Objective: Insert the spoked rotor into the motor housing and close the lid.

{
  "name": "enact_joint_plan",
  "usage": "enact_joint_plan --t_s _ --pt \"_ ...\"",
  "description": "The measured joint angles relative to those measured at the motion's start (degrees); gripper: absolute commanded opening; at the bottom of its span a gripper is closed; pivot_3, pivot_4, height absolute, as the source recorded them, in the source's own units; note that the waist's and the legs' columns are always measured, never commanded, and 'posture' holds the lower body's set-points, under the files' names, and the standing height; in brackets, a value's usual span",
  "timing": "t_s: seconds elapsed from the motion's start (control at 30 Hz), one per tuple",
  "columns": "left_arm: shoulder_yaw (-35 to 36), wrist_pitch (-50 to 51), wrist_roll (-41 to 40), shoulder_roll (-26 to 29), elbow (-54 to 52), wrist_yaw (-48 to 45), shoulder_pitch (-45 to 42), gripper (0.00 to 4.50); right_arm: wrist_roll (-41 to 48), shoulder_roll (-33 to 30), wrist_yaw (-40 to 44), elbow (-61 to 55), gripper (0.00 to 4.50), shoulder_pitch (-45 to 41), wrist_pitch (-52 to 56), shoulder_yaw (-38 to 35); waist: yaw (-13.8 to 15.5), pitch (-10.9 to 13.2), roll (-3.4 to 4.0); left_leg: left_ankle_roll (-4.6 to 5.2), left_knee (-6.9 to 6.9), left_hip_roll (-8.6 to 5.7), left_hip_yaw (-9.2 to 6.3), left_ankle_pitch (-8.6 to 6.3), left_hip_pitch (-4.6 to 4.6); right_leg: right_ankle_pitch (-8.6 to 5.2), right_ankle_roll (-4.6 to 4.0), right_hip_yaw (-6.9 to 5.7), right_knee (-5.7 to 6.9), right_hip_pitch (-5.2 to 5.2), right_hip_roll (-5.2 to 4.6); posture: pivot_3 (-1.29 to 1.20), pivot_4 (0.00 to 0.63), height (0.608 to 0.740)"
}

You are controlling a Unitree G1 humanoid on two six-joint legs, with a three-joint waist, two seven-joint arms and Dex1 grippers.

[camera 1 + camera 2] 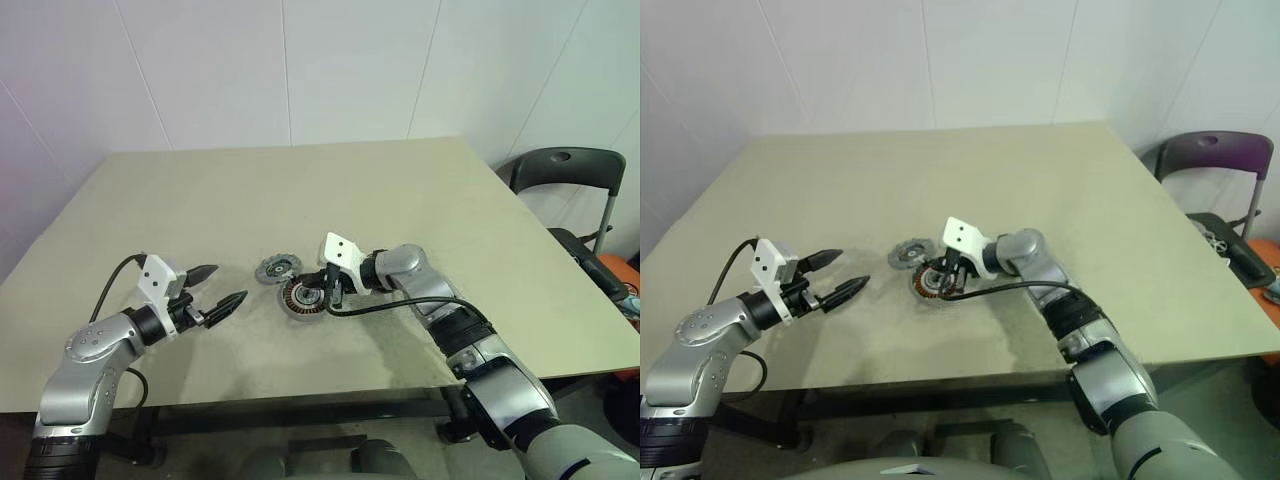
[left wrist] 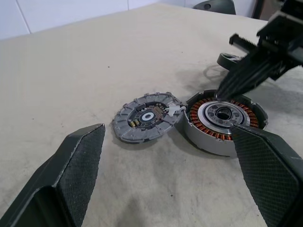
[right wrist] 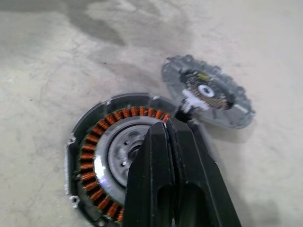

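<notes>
1. On table (image 1: 420,220): motor housing (image 2: 222,124) near centre; lid (image 2: 147,116) touching its side.
2. Right gripper (image 3: 176,130) pressed shut, tips over housing windings.
3. Left gripper (image 1: 224,288) spread wide, empty, apart.

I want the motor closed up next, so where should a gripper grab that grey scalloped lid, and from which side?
Probably across its outer rim, from above. The lid sits tilted against the motor housing, so only the scalloped edge offers opposing faces. Its side touching the motor housing is blocked; the open left gripper faces its free side, while the shut right gripper is over the housing.
</notes>
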Motion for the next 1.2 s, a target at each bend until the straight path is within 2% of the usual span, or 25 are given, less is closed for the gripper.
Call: enact_joint_plan --t_s 0.33,0.47,0.93,1.2 --pt "-0.06 -0.09 0.03 0.01 0.01 -0.01 0.0 4.5 -1.14 -1.28 1.74 1.21 0.05 1.47 -0.32 1.5 0.05 0.0 0.0 0.0 0.0 -0.01 0.0 0.0 0.0 0.0 0.0 0.0 -0.02 0.02 -0.01 0.0 0.0 0.74" --pt "-0.13 -0.12 0.04 0.01 -0.02 0.09 0.15 4.5 -2.42 -1.79 1.64 2.41 0.05 1.8 -3.64 2.38 0.1 -0.05 0.04 0.0 0.0 -0.02 0.0 0.0 0.22 -0.01 0.0 -0.01 -0.05 0.26 -0.02 0.0 0.0 0.74" --pt "-0.2 -0.19 0.08 0.01 -0.01 0.69 0.12 4.5 3.23 0.81 1.72 0.63 0.05 -0.3 2.15 -3.58 0.0 -0.02 0.07 0.0 -0.07 0.01 0.0 0.0 -0.01 -0.01 0.0 0.0 -0.04 -0.02 -0.01 0.0 0.0 0.74" --pt "-0.29 -0.28 0.08 0.0 0.0 0.91 0.06 4.5 2.08 0.25 3.96 -1.54 0.05 3.73 3.38 0.07 0.12 -0.02 0.06 0.0 -0.05 -0.01 0.01 0.0 -0.01 -0.01 -0.01 -0.01 -0.05 0.01 -0.01 0.0 0.0 0.74"
